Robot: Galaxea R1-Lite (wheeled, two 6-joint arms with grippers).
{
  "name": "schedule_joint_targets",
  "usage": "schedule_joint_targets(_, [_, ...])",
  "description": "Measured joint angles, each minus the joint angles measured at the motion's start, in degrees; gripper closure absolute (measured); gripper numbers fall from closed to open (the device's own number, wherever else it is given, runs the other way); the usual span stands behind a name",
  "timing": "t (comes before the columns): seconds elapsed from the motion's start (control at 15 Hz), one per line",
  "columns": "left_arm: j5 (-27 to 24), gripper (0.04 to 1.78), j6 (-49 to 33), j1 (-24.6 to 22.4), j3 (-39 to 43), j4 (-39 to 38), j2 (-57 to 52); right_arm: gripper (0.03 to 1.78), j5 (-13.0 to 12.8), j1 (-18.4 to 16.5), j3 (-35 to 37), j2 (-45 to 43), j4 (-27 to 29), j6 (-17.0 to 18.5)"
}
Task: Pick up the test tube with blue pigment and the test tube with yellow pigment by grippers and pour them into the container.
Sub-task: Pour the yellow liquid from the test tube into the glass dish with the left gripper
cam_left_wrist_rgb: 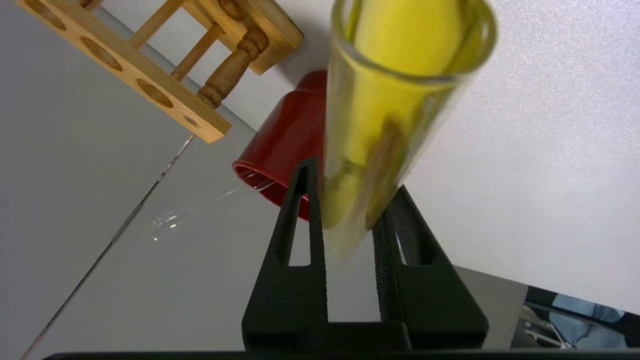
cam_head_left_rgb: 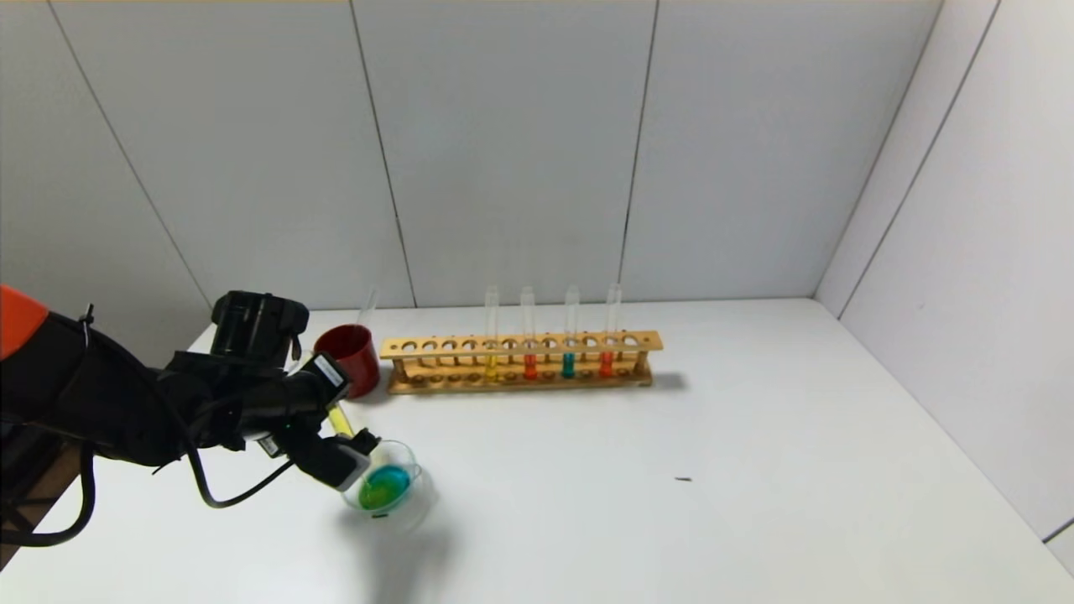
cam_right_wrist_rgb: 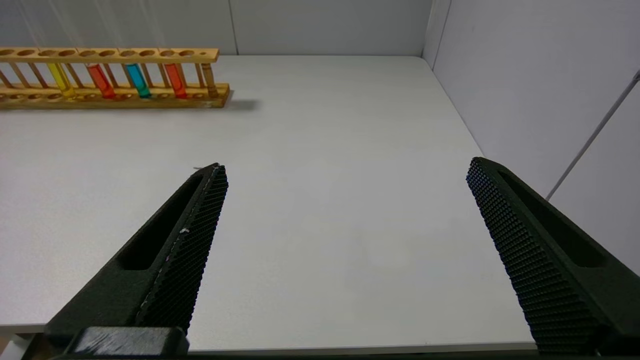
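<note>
My left gripper (cam_head_left_rgb: 352,443) is shut on the test tube with yellow pigment (cam_head_left_rgb: 339,417), held tilted with its mouth over the container (cam_head_left_rgb: 401,503). In the left wrist view the yellow tube (cam_left_wrist_rgb: 390,115) sits between both black fingers (cam_left_wrist_rgb: 300,220) of the left gripper (cam_left_wrist_rgb: 350,200). The container is a low clear glass dish holding blue-green liquid (cam_head_left_rgb: 384,486). A test tube with blue pigment (cam_head_left_rgb: 568,362) stands in the wooden rack (cam_head_left_rgb: 520,346). My right gripper (cam_right_wrist_rgb: 345,167) is open over bare table near the front edge, out of the head view.
A dark red cup (cam_head_left_rgb: 351,359) with an empty clear tube (cam_head_left_rgb: 367,306) in it stands just behind the container. The rack also holds a second yellow tube (cam_head_left_rgb: 491,367) and two orange-red tubes (cam_head_left_rgb: 529,366). White walls close in the back and right.
</note>
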State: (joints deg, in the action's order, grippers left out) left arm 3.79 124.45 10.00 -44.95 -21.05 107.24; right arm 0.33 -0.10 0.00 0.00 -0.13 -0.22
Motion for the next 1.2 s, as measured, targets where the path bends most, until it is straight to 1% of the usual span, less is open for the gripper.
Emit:
schedule_joint_targets(0.8, [-1.0,1.5,3.8,0.0,-0.8,0.1,0.0,0.06,0.0,0.0,0.0,0.0,0.0,0.0])
schedule_joint_targets(1.2, [-2.8,1.5,9.1,0.0,-2.0,0.2,0.6,0.06,0.0,0.0,0.0,0.0,0.0,0.0])
